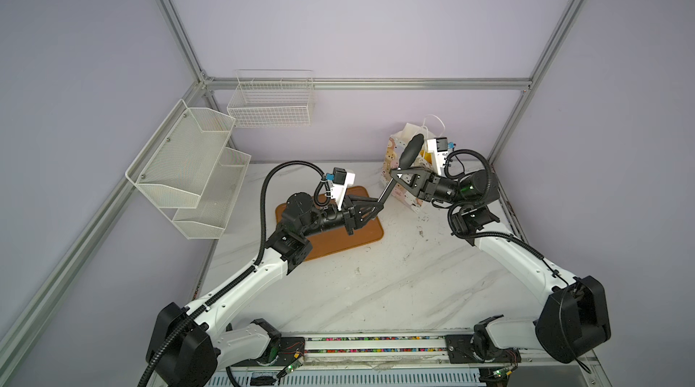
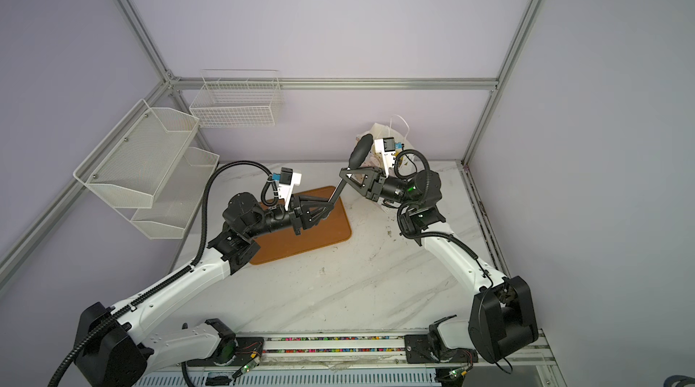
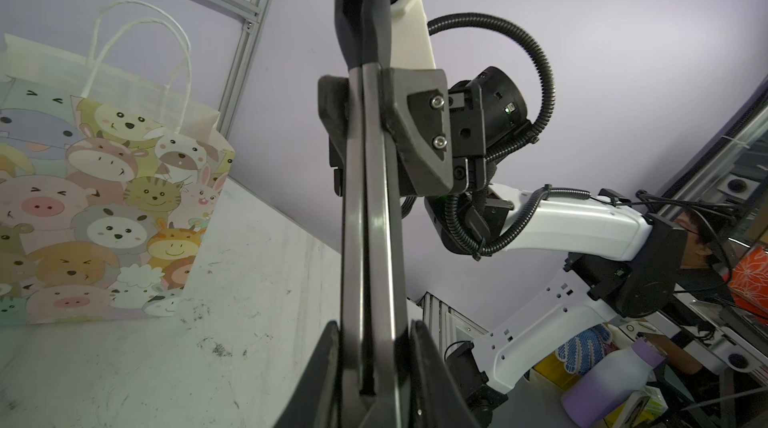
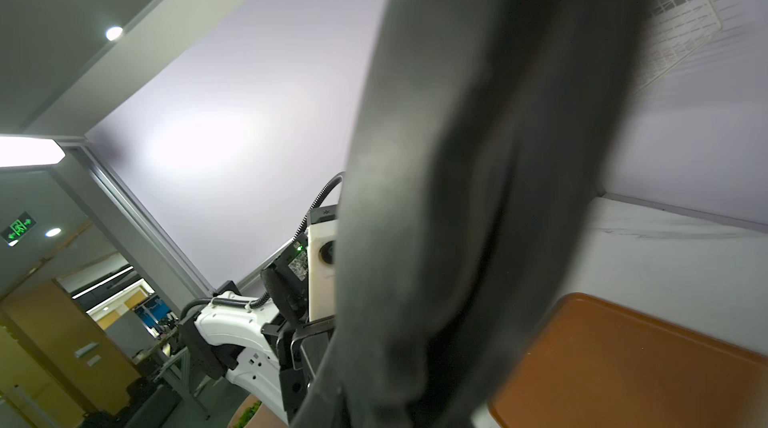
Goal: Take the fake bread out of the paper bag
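The closed tongs (image 1: 389,187) are clamped at their metal ends by the left gripper (image 1: 379,204) and higher up by the right gripper (image 1: 395,175). Behind, right of centre in both top views, the upright paper bag (image 1: 389,156) is printed with pastel animal faces; yellow is glimpsed inside.

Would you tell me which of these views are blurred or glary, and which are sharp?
Right wrist view: the black tongs fill the middle, blurred, and a ceiling light is blown out. Left wrist view: the paper bag print is crisp. In both top views the table is evenly lit, shadows faint.
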You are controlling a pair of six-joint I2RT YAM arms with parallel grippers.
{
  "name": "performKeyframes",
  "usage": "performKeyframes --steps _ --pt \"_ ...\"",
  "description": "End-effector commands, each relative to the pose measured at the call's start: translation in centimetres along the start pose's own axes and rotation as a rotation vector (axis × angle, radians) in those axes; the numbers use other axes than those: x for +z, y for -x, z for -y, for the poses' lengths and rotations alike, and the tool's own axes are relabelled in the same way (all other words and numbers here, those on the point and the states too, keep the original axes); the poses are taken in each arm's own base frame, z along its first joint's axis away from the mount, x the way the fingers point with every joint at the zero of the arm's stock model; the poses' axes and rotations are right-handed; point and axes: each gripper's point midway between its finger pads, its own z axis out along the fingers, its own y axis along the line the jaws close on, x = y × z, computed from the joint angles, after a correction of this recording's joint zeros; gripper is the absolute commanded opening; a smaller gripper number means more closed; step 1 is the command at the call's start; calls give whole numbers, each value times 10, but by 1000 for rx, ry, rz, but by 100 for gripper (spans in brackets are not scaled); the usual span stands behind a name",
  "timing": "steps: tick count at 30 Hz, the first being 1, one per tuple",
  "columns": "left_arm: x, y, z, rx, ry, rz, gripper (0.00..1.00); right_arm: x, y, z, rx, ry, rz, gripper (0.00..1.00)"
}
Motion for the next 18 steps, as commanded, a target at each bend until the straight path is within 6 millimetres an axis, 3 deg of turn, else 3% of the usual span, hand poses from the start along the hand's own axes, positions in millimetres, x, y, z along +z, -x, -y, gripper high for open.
performKeyframes --steps 1,2,5,18 --pt "-6 2 -4 37 52 -8 46 1 11 -16 -87 19 27 5" --pt "-6 2 -3 44 51 -16 55 1 10 -17 -95 28 22 4" --pt "-4 4 4 71 26 -44 65 2 4 -19 -118 53 -17 0" --pt "14 15 18 87 -77 -143 69 12 -18 -23 -204 101 -188 0"
